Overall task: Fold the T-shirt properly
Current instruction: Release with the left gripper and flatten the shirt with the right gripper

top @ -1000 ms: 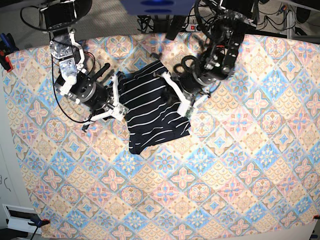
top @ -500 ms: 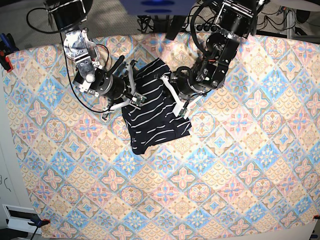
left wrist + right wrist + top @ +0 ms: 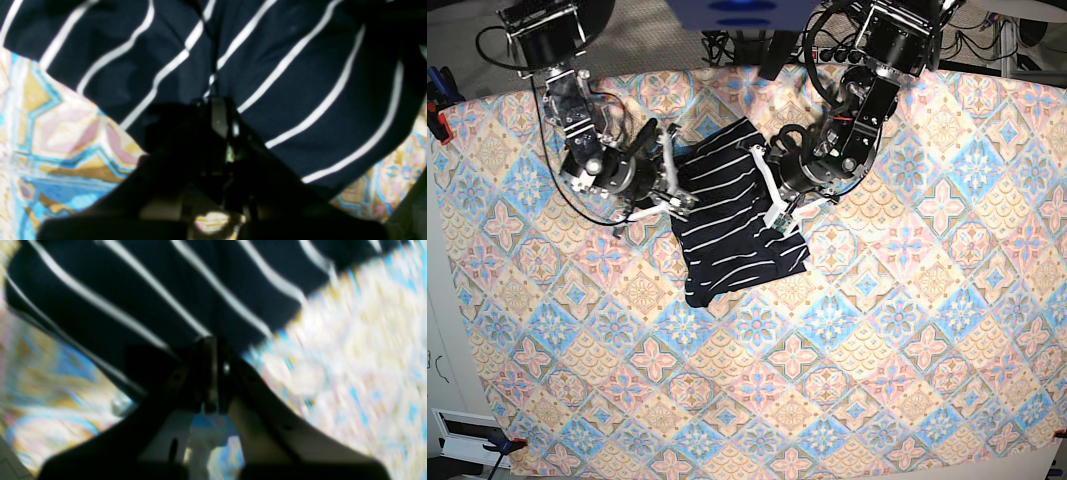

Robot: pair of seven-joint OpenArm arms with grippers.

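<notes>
The T-shirt [image 3: 732, 215], dark navy with thin white stripes, lies folded into a compact rectangle on the tablecloth [image 3: 877, 330], upper centre in the base view. My left gripper [image 3: 770, 190] is shut and holds the shirt's right side. In the left wrist view its closed tips [image 3: 217, 101] hold the striped fabric [image 3: 293, 66]. My right gripper [image 3: 670, 172] is also shut, at the shirt's left edge. The right wrist view is blurred and shows its tips [image 3: 210, 341] at the border of the T-shirt [image 3: 166, 283]. Fabric appears pinched in both grippers.
The pastel tile-patterned tablecloth covers the whole table. Both arm bases and their cables [image 3: 757, 45] stand beyond the far edge. A red clamp [image 3: 437, 120] grips the cloth at the far left, and another clamp [image 3: 502, 445] sits at the near left corner.
My right gripper has come down with the shirt's left edge. My left gripper has come down with the shirt's right side. The shirt stays folded.
</notes>
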